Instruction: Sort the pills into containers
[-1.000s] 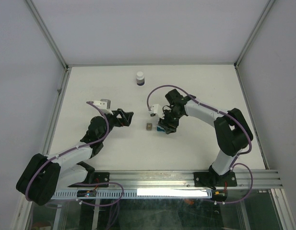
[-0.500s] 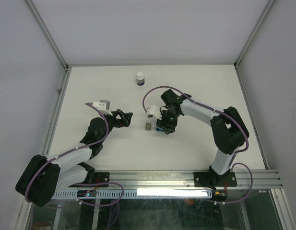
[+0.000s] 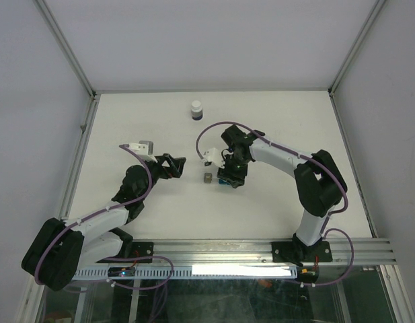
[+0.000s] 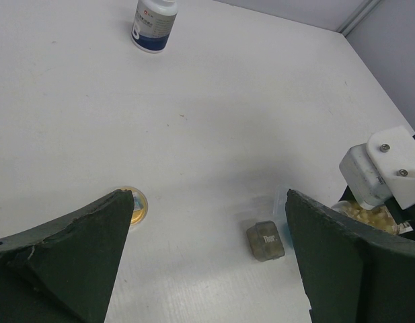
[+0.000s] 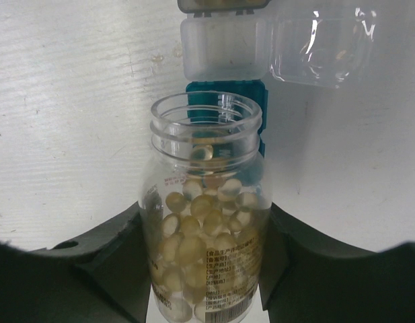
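A bottle (image 3: 196,110) is standing at the counter's (image 3: 126,114) 12 o'clock. The right end effector (image 3: 233,169) is gripping an uncapped vial (image 5: 207,134) of pills (image 5: 197,235) (mouth pointing at the teal cup (image 5: 224,87)), the grey cup (image 3: 208,177) sitting at its 9 o'clock. The left end effector (image 3: 173,165) is hovering wide open.

The left arm (image 3: 103,219) runs from the near left corner of the table (image 3: 274,121) toward its middle. The wrist is bent so the left gripper (image 3: 182,168) points right, jaws spread wide and holding nothing. The right arm (image 3: 315,185) rises from the near right, folds at the elbow and reaches left to the table's centre. The right gripper (image 3: 232,176) points downward there, its fingers (image 5: 93,269) clamped on either side of a vial (image 5: 207,202).
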Controlling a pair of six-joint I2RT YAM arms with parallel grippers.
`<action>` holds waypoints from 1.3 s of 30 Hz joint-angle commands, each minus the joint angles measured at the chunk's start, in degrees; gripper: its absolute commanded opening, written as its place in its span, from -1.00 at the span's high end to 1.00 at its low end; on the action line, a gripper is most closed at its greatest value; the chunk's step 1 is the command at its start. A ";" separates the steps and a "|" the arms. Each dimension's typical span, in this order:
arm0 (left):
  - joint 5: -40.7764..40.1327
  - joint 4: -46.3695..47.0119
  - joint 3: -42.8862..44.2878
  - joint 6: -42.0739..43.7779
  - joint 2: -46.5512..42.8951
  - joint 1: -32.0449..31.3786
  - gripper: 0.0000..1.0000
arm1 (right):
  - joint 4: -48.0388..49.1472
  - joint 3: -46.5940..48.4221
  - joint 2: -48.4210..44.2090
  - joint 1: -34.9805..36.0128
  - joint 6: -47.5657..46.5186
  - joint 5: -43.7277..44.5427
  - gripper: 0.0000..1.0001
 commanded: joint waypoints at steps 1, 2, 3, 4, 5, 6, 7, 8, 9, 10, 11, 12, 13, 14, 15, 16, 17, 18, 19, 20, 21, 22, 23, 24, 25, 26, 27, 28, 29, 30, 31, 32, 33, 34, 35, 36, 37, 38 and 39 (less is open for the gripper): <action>-1.12 4.07 -0.95 0.01 -1.76 0.79 -0.98 | -1.17 3.42 0.41 0.61 0.79 2.37 1.00; -1.19 4.12 -1.11 -0.04 -1.93 0.85 -0.98 | -1.31 3.60 0.52 0.71 0.80 2.58 1.00; -1.35 4.22 -1.28 -0.09 -2.11 0.87 -0.98 | -1.51 3.84 0.71 0.78 0.87 2.83 1.00; -1.49 4.31 -1.44 -0.13 -2.32 0.87 -0.98 | -1.76 4.06 0.94 0.91 0.90 3.01 1.00; -1.67 4.40 -1.58 -0.21 -2.54 0.87 -0.98 | -1.93 4.32 1.10 1.00 0.95 3.27 1.00; -1.66 4.48 -1.72 -0.30 -2.63 0.87 -0.98 | -2.10 4.46 1.22 1.00 0.99 3.38 1.00; -1.76 4.57 -1.90 -0.31 -2.77 0.85 -0.98 | -2.14 4.58 1.34 1.12 0.98 3.53 1.00; -1.76 4.65 -2.02 -0.35 -2.93 0.87 -0.98 | -2.36 4.76 1.43 1.22 0.97 3.69 1.00; -1.81 4.69 -2.04 -0.35 -2.96 0.88 -0.98 | -2.48 4.88 1.52 1.26 0.97 3.84 1.00; -1.86 4.68 -2.05 -0.39 -2.96 0.87 -0.98 | -2.59 4.96 1.61 1.28 1.03 3.90 1.00; -1.86 4.67 -2.05 -0.37 -2.96 0.87 -0.98 | -2.64 5.06 1.70 1.37 1.06 3.97 1.00; -1.80 4.69 -2.05 -0.36 -2.96 0.87 -0.98 | -2.71 5.14 1.78 1.40 1.19 4.05 1.00; -1.76 4.70 -2.05 -0.39 -2.96 0.87 -0.98 | -2.79 5.29 1.82 1.49 1.20 4.16 1.00; -1.81 4.74 -2.00 -0.40 -2.96 0.87 -0.98 | -2.90 5.42 2.00 1.56 1.27 4.23 1.00; -1.82 4.71 -2.08 -0.40 -2.96 0.87 -0.98 | -2.99 5.53 2.12 1.55 1.28 4.40 1.00; -1.80 4.77 -2.13 -0.40 -3.04 0.88 -0.98 | -3.13 5.73 2.27 1.63 1.34 4.51 1.00; -1.80 4.86 -2.13 -0.40 -3.05 0.89 -0.98 | -3.25 5.95 2.44 1.70 1.41 4.59 1.00; -1.83 4.87 -2.11 -0.38 -3.05 0.87 -0.98 | -3.39 6.23 2.54 1.77 1.41 4.76 1.00; -1.83 4.86 -2.17 -0.37 -3.05 0.88 -0.98 | -3.57 6.43 2.71 1.86 1.51 4.89 1.00; -1.87 4.87 -2.22 -0.39 -3.05 0.86 -0.98 | -3.67 6.70 2.87 1.99 1.79 5.17 1.00; -1.94 4.87 -2.22 -0.44 -3.09 0.87 -0.98 | -3.93 7.07 3.12 2.09 1.89 5.47 1.00; -1.96 4.87 -2.21 -0.48 -3.13 0.87 -0.98 | -4.16 7.33 3.47 2.14 1.93 5.71 1.00; -1.98 4.82 -2.29 -0.44 -3.14 0.87 -0.98 | -4.31 7.43 3.61 2.30 1.94 5.77 1.00; -1.99 4.86 -2.31 -0.48 -3.14 0.87 -0.98 | -4.33 7.49 3.64 2.32 1.94 5.87 1.00; -2.01 4.94 -2.38 -0.55 -3.21 0.87 -0.98 | -4.43 7.54 3.72 2.40 1.94 6.05 1.00; -2.13 4.91 -2.39 -0.57 -3.22 0.87 -0.98 | -4.47 7.58 3.78 2.45 1.94 6.10 1.00; -2.12 5.02 -2.47 -0.57 -3.30 0.87 -0.98 | -4.46 7.54 3.81 2.51 2.02 6.14 1.00; -2.17 5.12 -2.56 -0.57 -3.39 0.87 -0.98 | -4.57 7.53 3.82 2.51 2.07 6.14 1.00; -2.19 5.20 -2.65 -0.57 -3.48 0.87 -0.98 | -4.56 7.53 3.82 2.58 2.26 6.30 1.00; -2.19 5.22 -2.66 -0.57 -3.55 0.86 -0.98 | -4.70 7.60 3.94 2.66 2.39 6.45 1.00; -2.17 5.28 -2.66 -0.56 -3.51 0.87 -0.98 | -4.84 7.69 4.04 2.79 2.46 6.49 1.00; -2.13 5.27 -2.66 -0.56 -3.49 0.87 -0.98 | -4.96 7.75 4.08 2.96 2.52 6.54 1.00; -2.17 5.25 -2.65 -0.61 -3.49 0.87 -0.98 | -4.95 7.79 4.15 3.08 2.58 6.69 1.00; -2.12 5.21 -2.64 -0.64 -3.42 0.87 -0.98 | -4.89 7.90 4.24 3.19 2.70 7.06 1.00; -2.13 5.17 -2.66 -0.65 -3.40 0.92 -0.98 | -4.91 8.07 4.38 3.20 2.82 7.19 1.00; -2.17 5.26 -2.66 -0.59 -3.40 0.87 -0.98 | -5.04 8.31 4.60 3.27 2.85 7.15 1.00; -2.12 5.22 -2.66 -0.55 -3.40 0.92 -0.98 | -5.48 8.48 4.83 3.35 2.82 7.07 1.00; -2.12 5.22 -2.66 -0.61 -3.40 0.88 -0.98 | -5.92 8.68 5.10 3.56 2.75 7.04 1.00; -2.16 5.15 -2.66 -0.57 -3.40 0.87 -0.98 | -6.36 8.96 5.29 3.77 2.71 7.41 1.00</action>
